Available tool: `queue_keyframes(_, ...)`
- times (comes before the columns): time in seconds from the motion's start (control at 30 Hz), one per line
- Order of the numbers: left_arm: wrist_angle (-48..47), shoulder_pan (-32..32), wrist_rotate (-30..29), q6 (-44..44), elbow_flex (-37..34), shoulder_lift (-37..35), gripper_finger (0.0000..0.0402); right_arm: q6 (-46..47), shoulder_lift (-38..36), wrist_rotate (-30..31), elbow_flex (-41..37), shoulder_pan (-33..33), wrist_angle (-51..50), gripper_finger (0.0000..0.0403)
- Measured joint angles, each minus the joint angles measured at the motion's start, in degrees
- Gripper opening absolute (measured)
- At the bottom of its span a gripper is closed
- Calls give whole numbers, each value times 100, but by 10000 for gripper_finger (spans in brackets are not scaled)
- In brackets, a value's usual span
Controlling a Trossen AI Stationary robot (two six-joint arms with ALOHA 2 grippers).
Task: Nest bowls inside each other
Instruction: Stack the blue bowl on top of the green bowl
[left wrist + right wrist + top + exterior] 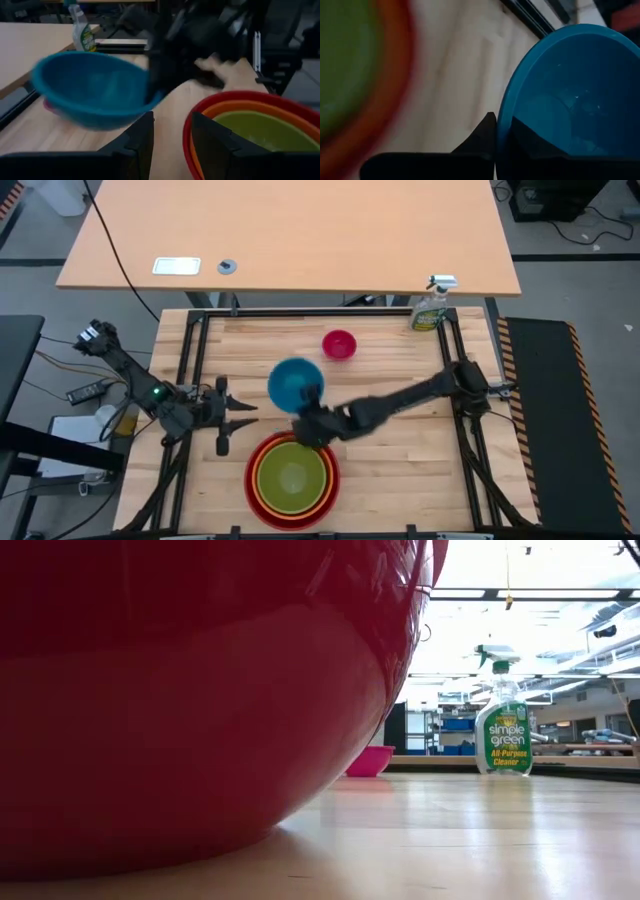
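Observation:
A blue bowl (295,383) hangs above the table's middle, with my right gripper (314,416) shut on its near rim. In the left wrist view the blue bowl (90,90) floats tilted in front of the dark right arm. A red bowl (292,477) stands near the front edge with an orange bowl (262,480) and a lime green bowl (292,475) nested in it. A small pink bowl (339,344) rests on its base farther back. My left gripper (235,412) waits open at the table's left, nothing between its fingers (142,142). My right gripper pinches the blue bowl's rim (501,131) on the side toward the nested stack, one finger inside the bowl and one outside. The fingers come slanting down from the table's right and near side. The bowl is lifted clear of the table and tilted.
A green spray bottle (431,307) stands at the table's far right corner, also in the low view (503,730). The red bowl's wall (180,690) fills most of the low view. Bare wood lies to the right of the stack.

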Motion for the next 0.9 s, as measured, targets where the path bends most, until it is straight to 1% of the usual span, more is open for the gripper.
queue_keyframes(0.13,-23,-127,0,154,70,294,136,305,-138,-551,11,637,-176,29)
queue_keyframes(0.27,-19,-74,-33,259,314,592,155,449,-98,-1249,-6,1043,-263,30)
queue_keyframes(0.37,-6,-69,-50,479,595,839,174,560,-96,-1323,2,1238,0,30)
queue_keyframes(0.43,-96,-71,26,580,789,1012,188,695,-94,-1374,2,1327,128,30)
queue_keyframes(0.53,-400,-76,371,567,1004,1199,205,969,-28,-1916,2,1384,368,30)
queue_keyframes(0.57,-469,-76,482,546,1055,1252,208,1002,-6,-1995,2,1407,474,30)
queue_keyframes(0.7,-540,-76,744,440,1213,1442,212,1014,208,-2051,4,1471,804,30)
queue_keyframes(0.77,-579,-35,804,434,1267,1527,212,1082,381,-2207,2,1471,826,34)
queue_keyframes(0.83,-553,24,890,428,1291,1594,212,1103,512,-2407,0,1454,895,40)
queue_keyframes(0.9,-577,53,898,347,1324,1644,213,1136,582,-2412,-2,1434,958,50)
